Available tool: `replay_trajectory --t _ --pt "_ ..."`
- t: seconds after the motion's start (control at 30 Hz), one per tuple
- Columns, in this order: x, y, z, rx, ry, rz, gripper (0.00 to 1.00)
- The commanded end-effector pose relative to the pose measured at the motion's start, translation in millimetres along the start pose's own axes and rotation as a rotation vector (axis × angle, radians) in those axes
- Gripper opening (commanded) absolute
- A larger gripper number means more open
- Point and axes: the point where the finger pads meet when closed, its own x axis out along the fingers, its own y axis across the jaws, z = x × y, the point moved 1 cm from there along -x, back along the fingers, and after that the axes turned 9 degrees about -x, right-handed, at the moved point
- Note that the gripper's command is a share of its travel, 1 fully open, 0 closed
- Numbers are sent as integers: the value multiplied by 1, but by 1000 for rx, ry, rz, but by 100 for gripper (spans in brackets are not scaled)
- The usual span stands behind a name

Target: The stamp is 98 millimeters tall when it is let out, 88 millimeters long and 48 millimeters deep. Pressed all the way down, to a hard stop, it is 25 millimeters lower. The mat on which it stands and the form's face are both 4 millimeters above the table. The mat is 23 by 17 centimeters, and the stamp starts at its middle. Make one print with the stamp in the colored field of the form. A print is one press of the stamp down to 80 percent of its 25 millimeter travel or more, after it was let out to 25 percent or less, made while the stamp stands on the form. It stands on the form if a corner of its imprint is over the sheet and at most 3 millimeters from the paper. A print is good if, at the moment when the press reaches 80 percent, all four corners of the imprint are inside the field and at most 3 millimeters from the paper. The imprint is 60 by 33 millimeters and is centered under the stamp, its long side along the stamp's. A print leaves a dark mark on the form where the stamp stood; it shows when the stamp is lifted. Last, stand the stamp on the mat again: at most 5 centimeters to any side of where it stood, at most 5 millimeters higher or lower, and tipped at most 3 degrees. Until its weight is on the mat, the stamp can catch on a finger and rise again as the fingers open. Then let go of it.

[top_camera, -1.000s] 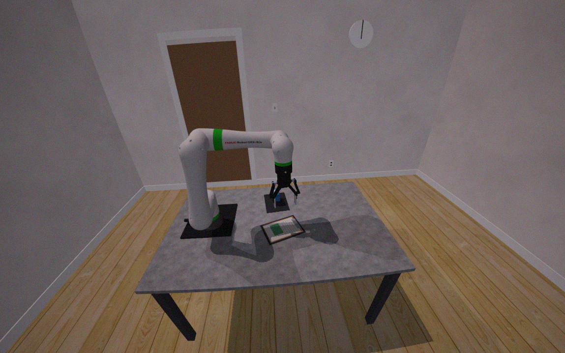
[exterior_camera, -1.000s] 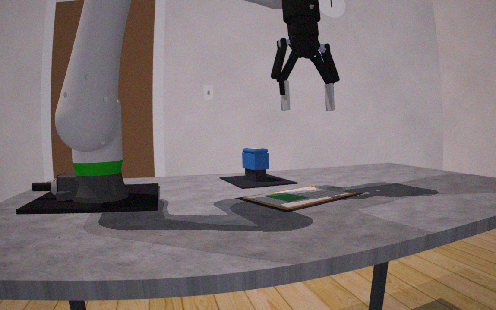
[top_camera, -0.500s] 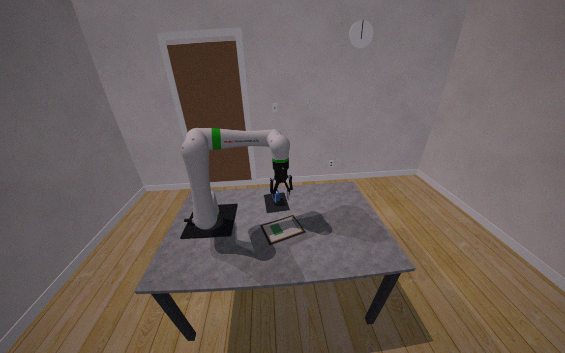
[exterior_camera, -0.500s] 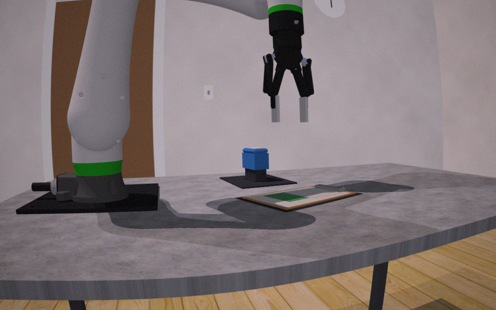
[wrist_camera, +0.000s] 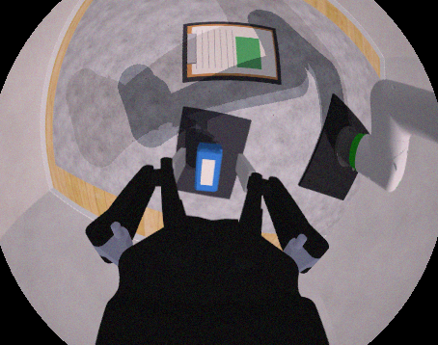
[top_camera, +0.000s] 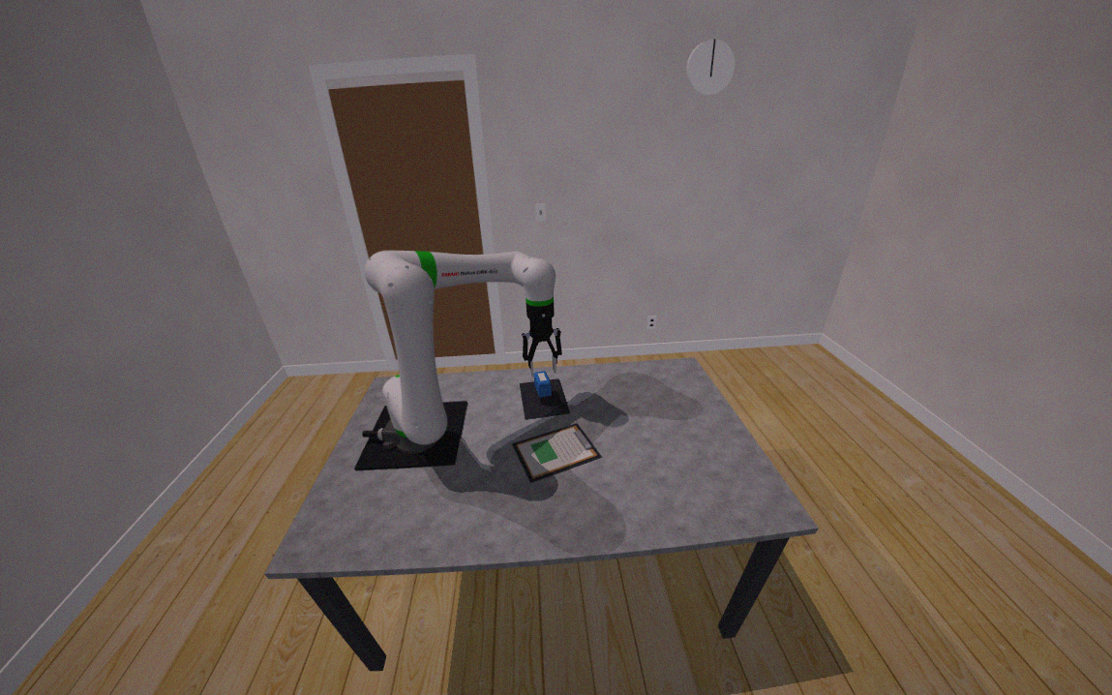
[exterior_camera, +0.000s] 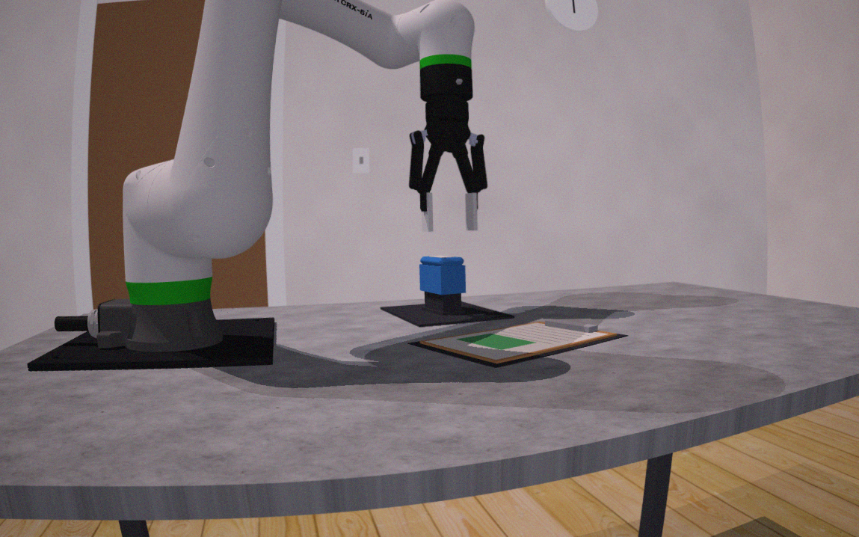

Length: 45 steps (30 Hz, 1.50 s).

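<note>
The blue stamp (top_camera: pixel 543 382) (exterior_camera: pixel 442 275) (wrist_camera: pixel 207 168) stands upright on the dark mat (top_camera: pixel 542 408) (exterior_camera: pixel 405 312) (wrist_camera: pixel 231 129). My gripper (top_camera: pixel 541 361) (exterior_camera: pixel 448 223) (wrist_camera: pixel 211 159) hangs straight above the stamp, a short way over its top, pointing down. Its fingers are about half open and nothing is between them. The form (top_camera: pixel 574 445) (exterior_camera: pixel 552 331) (wrist_camera: pixel 210 52) lies flat on a clipboard in front of the mat. Its green field (top_camera: pixel 545 449) (exterior_camera: pixel 496 341) (wrist_camera: pixel 247 52) shows no mark.
The arm's base stands on a black plate (top_camera: pixel 370 456) (exterior_camera: pixel 238 348) (wrist_camera: pixel 326 155) at the table's left. The grey table (top_camera: pixel 672 484) (exterior_camera: pixel 685 360) ends not far behind the mat. A wooden floor lies around it.
</note>
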Motion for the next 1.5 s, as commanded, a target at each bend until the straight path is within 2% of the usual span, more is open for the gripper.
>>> replay_trajectory --t 0.0,0.13,0.6,0.9,1.37,1.47 --pt "5 -8 31 3 5 -1 52" --pt "7 -10 41 3 5 -1 52" --pt "8 -10 42 3 5 -1 52" --pt "22 -10 42 3 5 -1 52" --pt "85 -10 41 3 5 -1 52" --pt "89 -10 41 3 5 -1 52"
